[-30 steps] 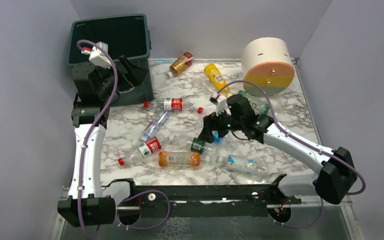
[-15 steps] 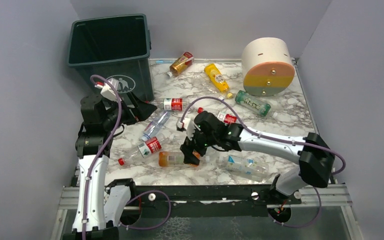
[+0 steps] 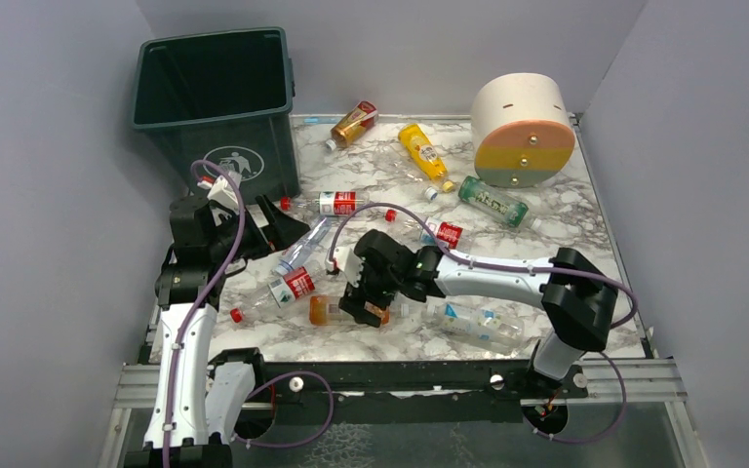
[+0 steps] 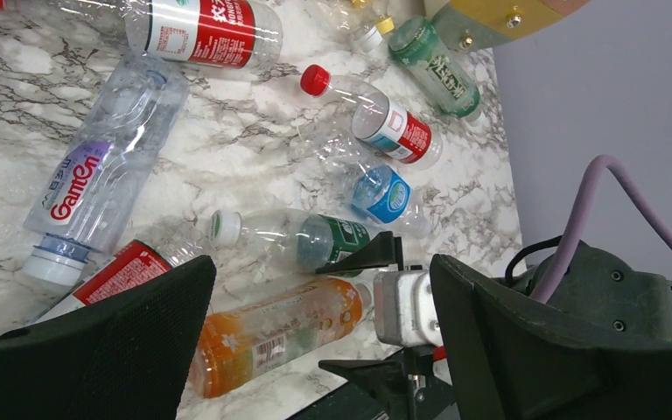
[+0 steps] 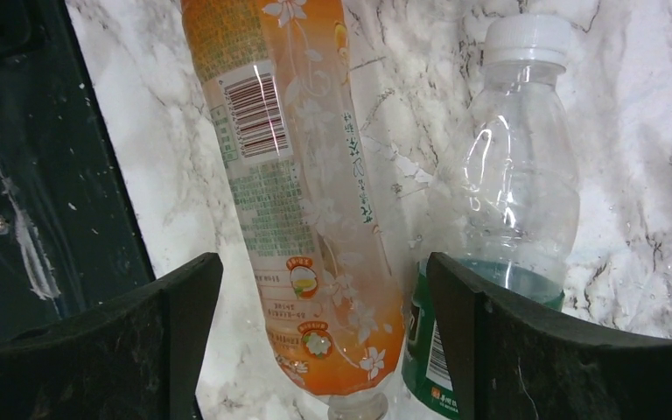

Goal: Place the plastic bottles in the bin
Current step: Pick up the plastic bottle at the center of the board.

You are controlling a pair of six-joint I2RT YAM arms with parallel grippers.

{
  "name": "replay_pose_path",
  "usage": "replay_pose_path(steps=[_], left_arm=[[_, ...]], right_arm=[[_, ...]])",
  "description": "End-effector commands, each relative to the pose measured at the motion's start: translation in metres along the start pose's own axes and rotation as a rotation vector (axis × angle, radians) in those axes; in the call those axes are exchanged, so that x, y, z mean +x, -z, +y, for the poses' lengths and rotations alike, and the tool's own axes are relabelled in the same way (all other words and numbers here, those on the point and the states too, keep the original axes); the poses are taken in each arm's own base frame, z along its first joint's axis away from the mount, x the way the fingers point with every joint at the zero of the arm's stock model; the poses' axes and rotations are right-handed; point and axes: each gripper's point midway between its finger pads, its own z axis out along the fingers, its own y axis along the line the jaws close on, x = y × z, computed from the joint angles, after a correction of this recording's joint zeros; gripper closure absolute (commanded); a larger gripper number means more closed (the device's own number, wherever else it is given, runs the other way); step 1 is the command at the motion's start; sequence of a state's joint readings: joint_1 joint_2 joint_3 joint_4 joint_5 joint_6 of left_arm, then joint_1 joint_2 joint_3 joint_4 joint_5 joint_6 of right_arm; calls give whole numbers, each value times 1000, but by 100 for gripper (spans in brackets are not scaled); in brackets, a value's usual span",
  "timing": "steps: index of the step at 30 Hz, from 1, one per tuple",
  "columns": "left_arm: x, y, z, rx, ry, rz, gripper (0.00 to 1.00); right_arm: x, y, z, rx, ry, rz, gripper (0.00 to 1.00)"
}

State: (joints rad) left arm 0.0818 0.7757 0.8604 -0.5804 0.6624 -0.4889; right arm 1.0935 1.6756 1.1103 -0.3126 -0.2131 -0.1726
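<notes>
The dark green bin (image 3: 216, 146) stands at the far left. Several bottles lie on the marble table. My right gripper (image 3: 364, 302) is open and straddles the neck end of an orange bottle (image 5: 302, 201) that lies flat; gaps show on both sides. A clear green-label bottle (image 5: 516, 219) lies just beside its right finger. My left gripper (image 3: 281, 222) is open and empty, hanging in front of the bin above a blue-label bottle (image 4: 96, 188). The left wrist view also shows the orange bottle (image 4: 271, 337) and a red-label bottle (image 4: 214, 31).
A big cream cylinder (image 3: 522, 122) lies at the far right. An amber bottle (image 3: 354, 122), a yellow one (image 3: 422, 148) and a green one (image 3: 492, 200) lie at the back. A clear bottle (image 3: 473, 322) lies near the front rail (image 3: 400, 375).
My left gripper has left the bin's top and come down in front of it. My right gripper has swept left and nearer, over the orange bottle.
</notes>
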Motion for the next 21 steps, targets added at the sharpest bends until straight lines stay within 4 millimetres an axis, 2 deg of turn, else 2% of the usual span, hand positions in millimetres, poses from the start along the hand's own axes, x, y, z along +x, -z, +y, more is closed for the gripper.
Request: replay_pose_path(steps=[1, 13, 18, 21], left_arm=[[2, -1, 1, 16, -19, -4, 1], [4, -3, 4, 10, -19, -7, 1], [2, -3, 4, 11, -24, -6, 1], [1, -3, 3, 9, -24, -8, 1]], right_arm=[[1, -10, -1, 19, 57, 36, 10], [26, -37, 0, 33, 71, 119, 13], [28, -38, -2, 47, 62, 128, 26], [19, -32, 0, 41, 60, 103, 36]])
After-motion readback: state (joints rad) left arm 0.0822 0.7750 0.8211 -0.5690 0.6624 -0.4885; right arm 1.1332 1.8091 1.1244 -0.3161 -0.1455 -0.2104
